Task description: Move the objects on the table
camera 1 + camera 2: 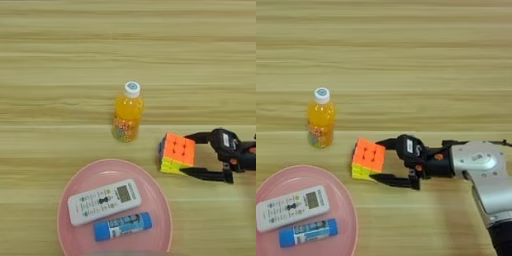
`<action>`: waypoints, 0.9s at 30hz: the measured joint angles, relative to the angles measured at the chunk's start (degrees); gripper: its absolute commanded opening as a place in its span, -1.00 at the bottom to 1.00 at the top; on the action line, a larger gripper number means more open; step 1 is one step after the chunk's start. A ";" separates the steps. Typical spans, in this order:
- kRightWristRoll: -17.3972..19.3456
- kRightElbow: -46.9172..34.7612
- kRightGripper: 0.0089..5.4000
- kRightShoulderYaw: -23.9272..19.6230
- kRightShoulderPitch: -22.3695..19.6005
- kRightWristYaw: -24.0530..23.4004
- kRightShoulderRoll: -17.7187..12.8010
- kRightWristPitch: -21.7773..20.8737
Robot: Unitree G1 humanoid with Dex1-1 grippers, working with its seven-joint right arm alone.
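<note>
While my gripper (380,161) straddles the puzzle cube (369,159), jaws spread, I centre both fingers before squeezing evenly

A large pink round plate (75,190) lies on the wood well to the pincer's left and nearer the bottom edge of the view, its lower rim cut off there. On it rests a white remote control (104,201), lying flat and slanted, its small display toward the pincer's side and its button field on the far end.
</note>
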 measured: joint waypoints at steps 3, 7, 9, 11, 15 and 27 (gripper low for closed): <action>-0.73 0.68 0.23 0.30 0.09 -0.20 0.00 -0.44; -0.90 1.09 0.23 0.46 0.09 -0.72 0.00 -1.61; -0.95 1.50 0.23 0.59 0.09 -1.10 0.00 -2.12; -0.95 1.62 0.23 0.62 0.08 -1.16 0.00 -2.40; -1.43 2.23 0.46 0.94 0.04 -1.65 0.00 -2.60; -2.15 2.62 0.95 1.30 0.04 -2.45 0.00 -2.65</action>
